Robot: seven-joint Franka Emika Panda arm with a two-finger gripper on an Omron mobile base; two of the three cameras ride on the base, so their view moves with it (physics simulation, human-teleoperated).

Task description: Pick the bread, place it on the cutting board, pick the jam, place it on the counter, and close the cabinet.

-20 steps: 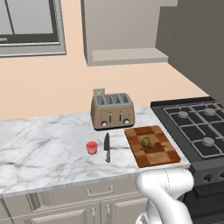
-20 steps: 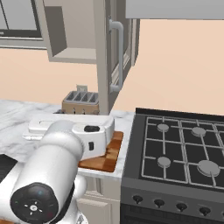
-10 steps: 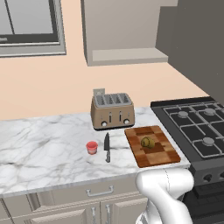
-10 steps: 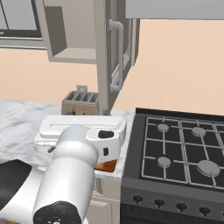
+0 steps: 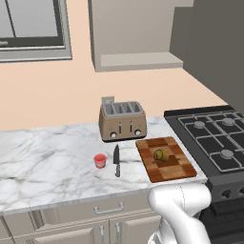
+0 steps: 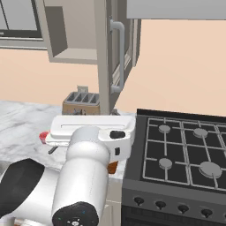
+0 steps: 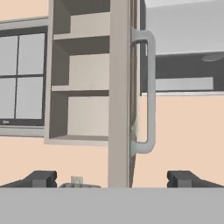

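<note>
Nearest the base, the white arm [image 6: 84,176] had swung further across the right base view than half a second before, its forearm now lying level in front of the toaster [image 6: 80,102]. The hand [image 7: 111,179] stood wide and empty, its two dark fingertips [image 7: 41,178] spread well apart, as they had been through the last second, and it faced the edge of the open door.

On the counter [image 5: 47,162] nothing had moved. The jam [image 5: 100,160] sat on the marble just left of the knife [image 5: 116,161], clear of the board. The bread [image 5: 160,155] lay on the cutting board [image 5: 164,159], near its middle, beside the stove [image 5: 214,138].

Further off and higher, the cabinet [image 7: 78,74] hung open, its shelves bare as far as could be seen, its door [image 7: 120,92] turned edge-on with the metal handle [image 7: 148,92] on the far side.

By my judgement both placings were done and only the closing remained; the arm's swing read as lining up for the door. The push would want contact on the door's face, not its handle, lest the open fingers snag it
</note>
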